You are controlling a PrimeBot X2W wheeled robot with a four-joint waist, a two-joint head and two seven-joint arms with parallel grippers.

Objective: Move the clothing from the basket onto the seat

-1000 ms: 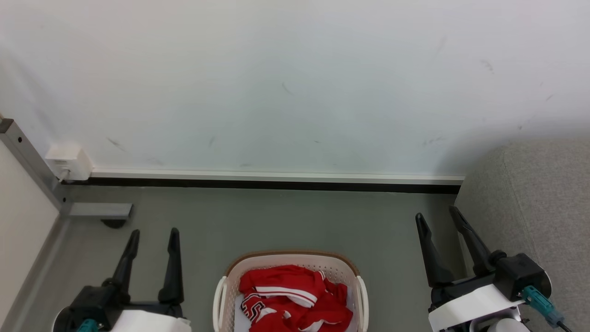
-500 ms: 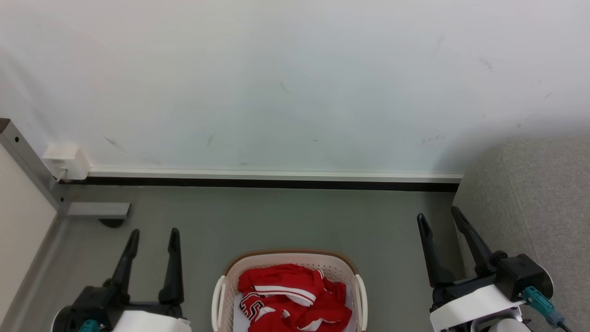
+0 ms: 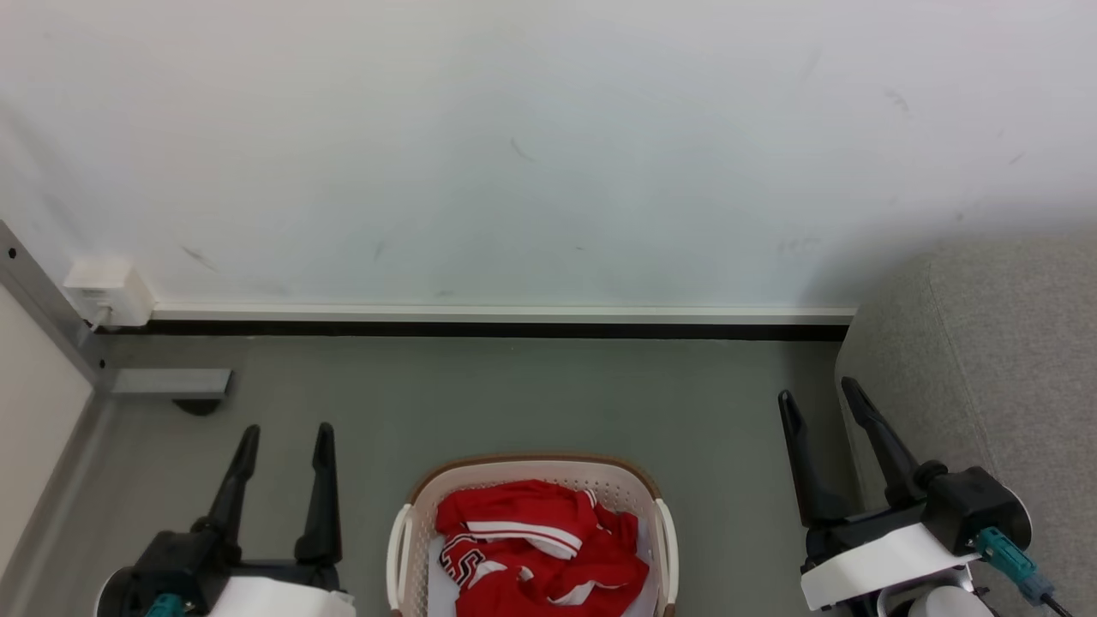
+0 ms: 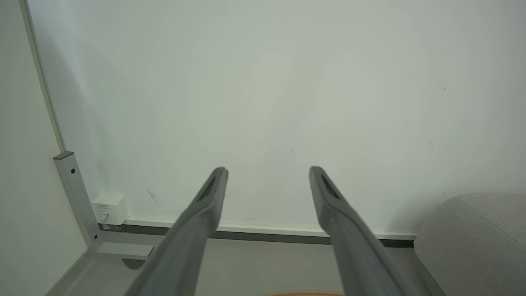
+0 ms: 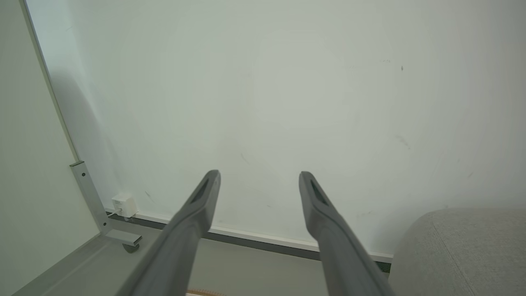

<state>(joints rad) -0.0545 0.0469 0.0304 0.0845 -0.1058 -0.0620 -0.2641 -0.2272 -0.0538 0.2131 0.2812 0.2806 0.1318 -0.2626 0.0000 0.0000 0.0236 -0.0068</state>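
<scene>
Landmark: we place everything by the basket (image 3: pixel 531 460), a cream perforated tub with a brown rim. It stands on the grey floor (image 3: pixel 514 394) at the lower middle of our head view.
Clothing: the red clothing (image 3: pixel 536 548), with white stripes and black-and-white lettering, lies crumpled inside the basket and fills most of it. A pale sheet (image 3: pixel 434 591) shows under it by the basket's left wall.
Seat: the light-grey seat (image 3: pixel 1011 360) stands to the right of the basket, apart from it, with bare floor between.
Left gripper: our left gripper (image 3: pixel 287 430) hangs to the left of the basket, not touching it, its jaws released and spread wide.
Right gripper: our right gripper (image 3: pixel 817 391) hangs to the right of the basket, between it and the seat, just beside the seat's rounded edge. Its jaws are likewise released and parted.
Wall: a scuffed white wall (image 3: pixel 548 154) rises beyond the basket, with a baseboard (image 3: pixel 497 321) at its foot.
Corner: far to the basket's left, a grey metal post (image 3: pixel 43 317) and a small white box (image 3: pixel 107 287) sit at the wall's foot.
</scene>
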